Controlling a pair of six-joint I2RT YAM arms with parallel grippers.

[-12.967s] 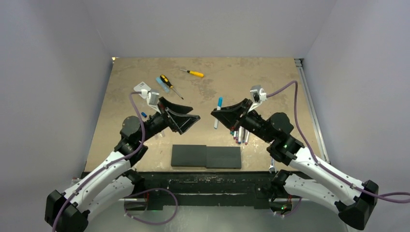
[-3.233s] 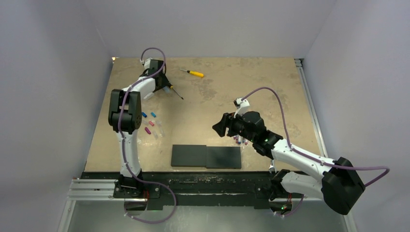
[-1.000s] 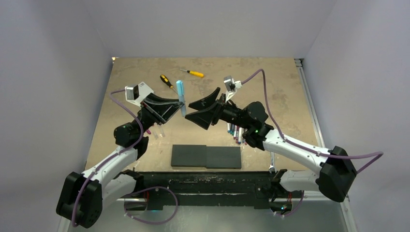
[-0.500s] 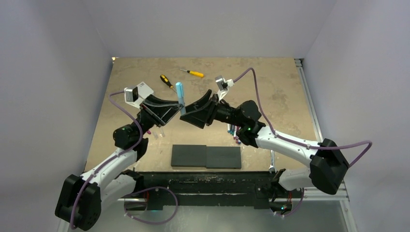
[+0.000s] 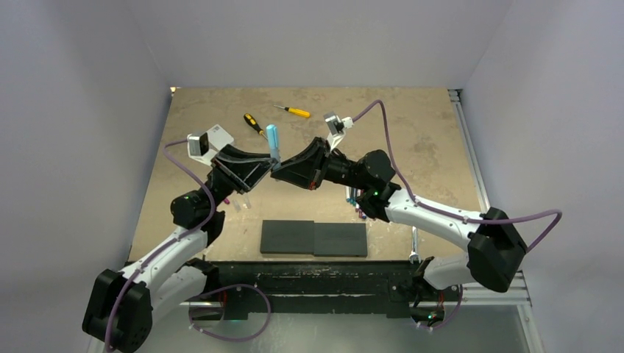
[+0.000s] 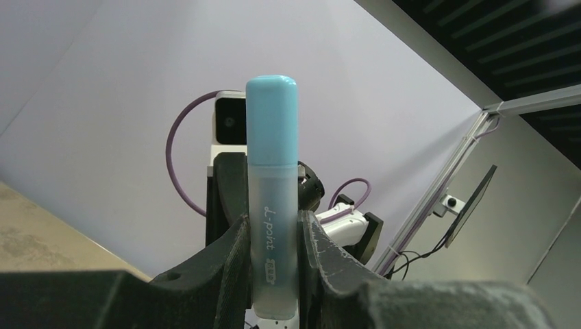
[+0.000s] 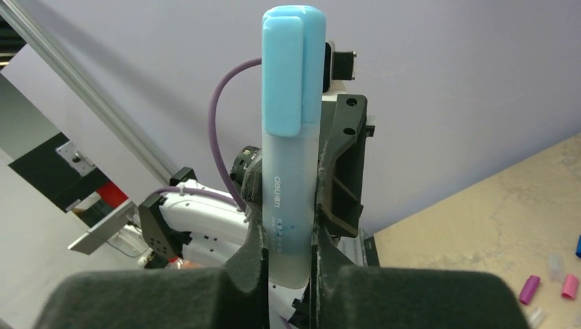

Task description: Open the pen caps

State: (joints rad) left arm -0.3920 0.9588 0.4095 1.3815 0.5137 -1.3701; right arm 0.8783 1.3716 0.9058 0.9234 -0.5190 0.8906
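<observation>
Biggest thing first: the desk (image 5: pixel 412 125) is a tan, blotchy, matte slab with pale walls around it. Both arms lean in and meet above the middle of it, white shells with black joints and purple cables looping off the wrists. At the near edge, centred, sits a flat black rectangular pad (image 5: pixel 314 238), matte, seemingly two pieces butted together.

Up by the far edge lie a black-and-yellow screwdriver (image 5: pixel 254 123) and, just right of it, a yellow-handled screwdriver (image 5: pixel 294 112), apart from each other. The right arm covers part of a bunch of pens (image 5: pixel 356 200) lying on the desk right of centre.

The marker (image 5: pixel 274 152) is in the air between the arms, standing upright. The left claw (image 6: pixel 273 223) is pinched narrow on its frosted, see-through barrel, and the right claw (image 7: pixel 288 240) is clamped on that same barrel from the other side. The top view only shows a small blue stick. The wrist views show smooth rounded plastic with small lettering on the barrel.

The light-blue cap (image 6: pixel 272 116) is on the marker's top end, above both claws. Only the right wrist view shows its flat clip.

That view also catches loose caps (image 7: pixel 529 288) on the desk, magenta and pink, tiny cylinders.
</observation>
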